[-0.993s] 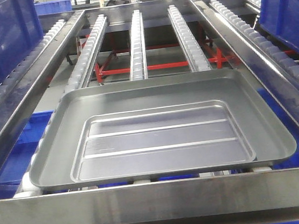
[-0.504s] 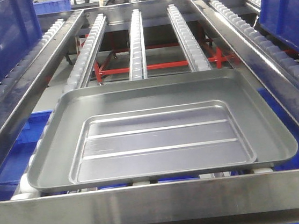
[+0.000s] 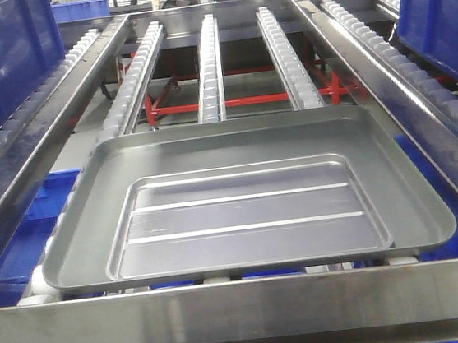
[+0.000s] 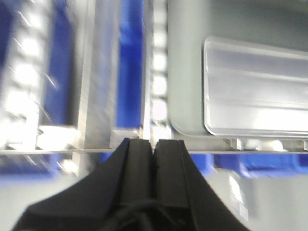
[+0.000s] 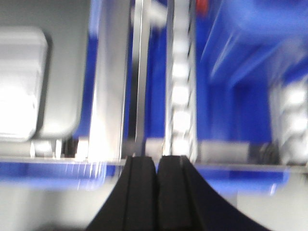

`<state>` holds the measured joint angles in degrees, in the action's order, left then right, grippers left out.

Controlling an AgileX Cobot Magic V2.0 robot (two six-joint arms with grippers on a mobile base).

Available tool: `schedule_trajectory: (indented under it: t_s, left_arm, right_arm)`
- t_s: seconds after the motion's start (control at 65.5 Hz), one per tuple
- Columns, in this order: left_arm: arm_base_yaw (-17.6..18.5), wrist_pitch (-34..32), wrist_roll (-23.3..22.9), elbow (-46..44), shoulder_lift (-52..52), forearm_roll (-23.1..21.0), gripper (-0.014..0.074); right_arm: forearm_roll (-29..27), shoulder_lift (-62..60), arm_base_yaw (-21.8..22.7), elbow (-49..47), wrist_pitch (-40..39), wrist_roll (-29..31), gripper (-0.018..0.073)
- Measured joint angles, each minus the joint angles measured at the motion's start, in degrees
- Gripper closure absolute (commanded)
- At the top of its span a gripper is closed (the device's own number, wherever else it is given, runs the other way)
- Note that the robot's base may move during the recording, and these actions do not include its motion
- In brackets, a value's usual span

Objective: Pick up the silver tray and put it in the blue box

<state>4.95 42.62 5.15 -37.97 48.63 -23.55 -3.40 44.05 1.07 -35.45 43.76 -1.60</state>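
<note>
At the far left, the left blue box [image 3: 2,65] stands on the neighbouring roller lane, its wall rising beside the steel side rail [image 3: 50,126]. My left claw [image 4: 154,144] points forward from the near side of the front bar [image 3: 228,308], its two black fingers pressed together with nothing between them. It is lined up with the row of white rollers just left of the silver tray [image 4: 250,91]; the view is blurred.

The silver tray [image 3: 240,199] lies flat on the roller tracks [image 3: 209,66] in the middle lane. Its near rim is just beside the front bar, and its left and right rims are close to the side rails. Beyond its far rim the tracks run bare, with open gaps showing a red frame [image 3: 238,102] below.

My right claw [image 5: 157,161] also points forward from the near side, fingers pressed together and holding nothing. It is to the right of the tray's near right corner [image 5: 57,110]. The right blue box [image 3: 443,15] stands at the far right.
</note>
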Motion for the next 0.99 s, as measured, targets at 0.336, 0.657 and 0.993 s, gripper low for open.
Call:
schedule_trajectory:
  t_s: [0.336,0.657,0.993]
  left_arm:
    - [11.3,-9.6,-1.2,-4.2,20.5,-1.7,0.0691]
    - [24.9,-12.9,-30.7,-14.7,37.3,19.2,0.0691]
    - [29.9,-9.0,-42.7,-24.8,49.4,31.1,0.0692]
  right_arm:
    - [-4.2,18.9,-10.0,-3.0,-4.1,-6.2,0.0499]
    - [13.5,36.7,-23.7,-14.1,-7.2,-30.8,0.0499]
    - [12.3,48.9,-26.2,-24.0,-7.0,-32.1,0.0499]
